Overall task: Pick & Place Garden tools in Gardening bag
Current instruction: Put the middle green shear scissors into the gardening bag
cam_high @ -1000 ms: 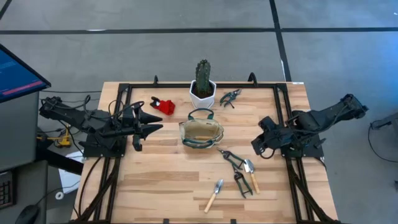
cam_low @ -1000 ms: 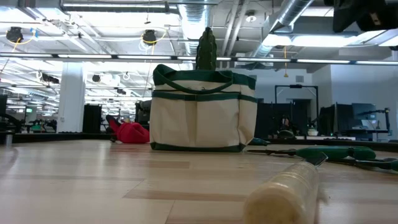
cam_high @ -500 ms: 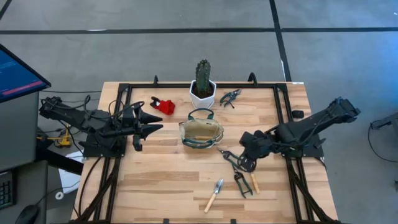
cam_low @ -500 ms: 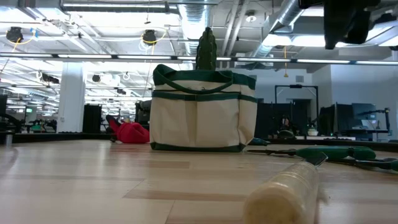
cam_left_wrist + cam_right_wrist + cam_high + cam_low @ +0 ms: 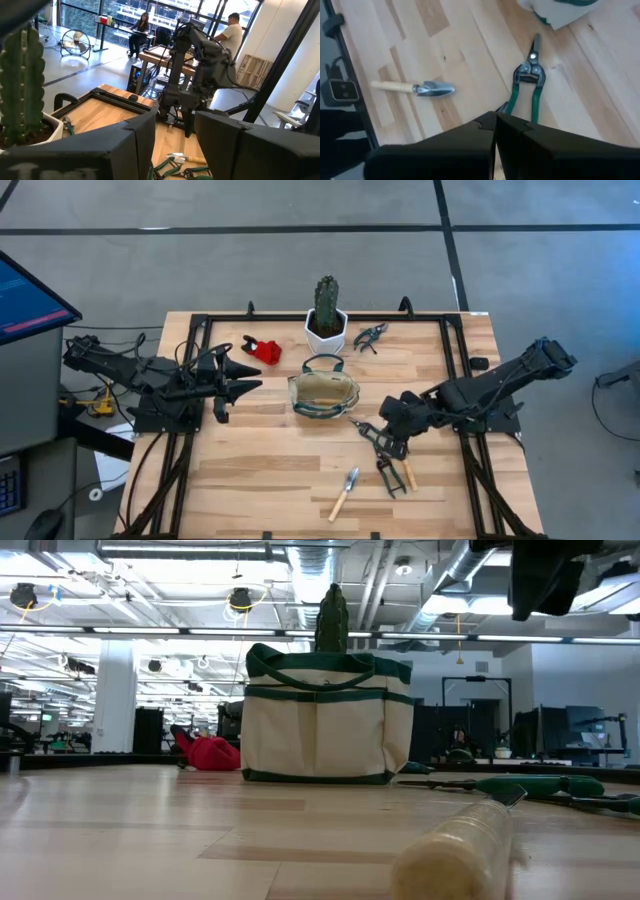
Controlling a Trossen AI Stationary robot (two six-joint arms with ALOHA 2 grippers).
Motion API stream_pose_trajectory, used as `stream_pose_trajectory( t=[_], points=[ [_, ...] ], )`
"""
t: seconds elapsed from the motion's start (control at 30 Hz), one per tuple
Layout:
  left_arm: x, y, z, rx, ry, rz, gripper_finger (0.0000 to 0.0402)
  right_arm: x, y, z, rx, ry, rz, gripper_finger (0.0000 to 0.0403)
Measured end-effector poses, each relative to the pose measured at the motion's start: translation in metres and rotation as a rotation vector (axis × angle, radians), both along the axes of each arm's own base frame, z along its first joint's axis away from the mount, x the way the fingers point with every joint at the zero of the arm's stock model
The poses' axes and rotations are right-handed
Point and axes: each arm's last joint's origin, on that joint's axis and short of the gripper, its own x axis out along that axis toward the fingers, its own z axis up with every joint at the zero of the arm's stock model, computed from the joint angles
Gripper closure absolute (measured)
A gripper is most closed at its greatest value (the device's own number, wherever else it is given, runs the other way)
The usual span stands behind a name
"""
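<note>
Right gripper (image 5: 397,442), fingers pressed together and empty, hangs over the green-handled shears (image 5: 529,85) lying flat just beside the gardening bag (image 5: 324,392). Their blades point toward the bag. Left gripper (image 5: 240,377), half spread, waits well apart.

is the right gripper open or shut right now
Shut. In the right wrist view the right gripper has its two dark fingers pressed together with no gap, hovering above the green-handled shears and holding nothing.
</note>
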Motion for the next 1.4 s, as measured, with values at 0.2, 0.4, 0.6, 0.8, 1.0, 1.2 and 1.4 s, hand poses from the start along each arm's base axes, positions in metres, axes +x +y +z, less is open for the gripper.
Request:
stream_pose_trajectory(
  t=[0.2,0.4,0.6,0.8,1.0,1.2,1.4],
  points=[
    [0.000,0.000,0.000,0.001,0.002,0.000,0.0275,0.005,-0.011,-0.004,0.020,0.022,0.047,0.0403],
    [0.000,0.000,0.000,0.001,0.003,0.000,0.0275,0.011,-0.025,-0.004,0.011,0.011,0.078,0.0403],
    [0.000,0.000,-0.001,0.002,0.006,0.000,0.0275,0.013,-0.034,-0.004,0.012,0.011,0.108,0.0403],
    [0.000,0.000,-0.001,0.003,0.007,0.000,0.0275,0.006,-0.037,-0.035,0.062,0.015,0.098,0.0403],
    [0.000,0.000,-0.001,0.004,0.010,0.000,0.0275,-0.003,-0.039,-0.066,0.090,0.070,0.014,0.0403],
    [0.000,0.000,-0.001,0.004,0.009,0.000,0.0275,-0.006,-0.039,-0.072,0.096,0.096,-0.012,0.0403],
    [0.000,0.000,-0.001,0.004,0.009,0.000,0.0275,-0.005,-0.042,-0.072,0.084,0.092,-0.041,0.0402]
  ],
)
